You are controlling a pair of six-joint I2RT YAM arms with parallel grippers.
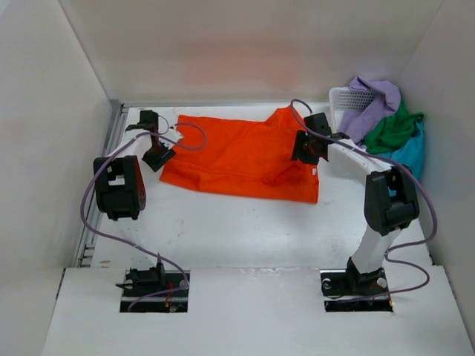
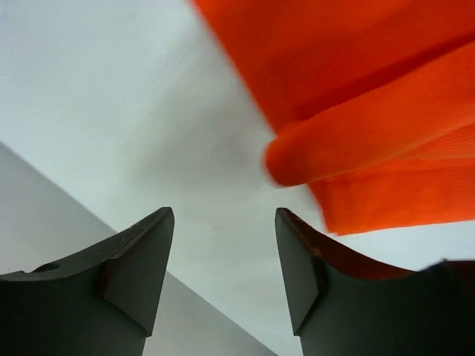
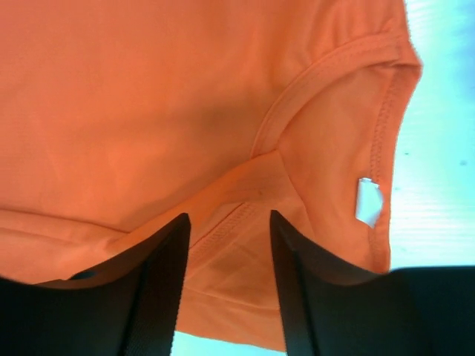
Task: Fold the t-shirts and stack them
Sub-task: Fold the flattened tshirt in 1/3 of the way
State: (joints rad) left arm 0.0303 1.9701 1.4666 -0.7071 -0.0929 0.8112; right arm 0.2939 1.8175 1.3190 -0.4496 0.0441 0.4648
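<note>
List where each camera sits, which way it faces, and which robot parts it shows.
Top external: above and behind the robot, looking down at the table, left arm, right arm, orange t-shirt and mesh basket.
Left wrist: on the left arm, looking past the open left claw at the shirt's edge.
Right wrist: on the right arm, looking past the open right claw at the shirt's collar and label.
Shared: all three show the orange t-shirt.

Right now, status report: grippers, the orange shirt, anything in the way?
Left gripper open, empty, beside orange t-shirt. Right gripper open above its collar. Shirt spread on table. Nothing blocking; other shirts heaped at basket.
</note>
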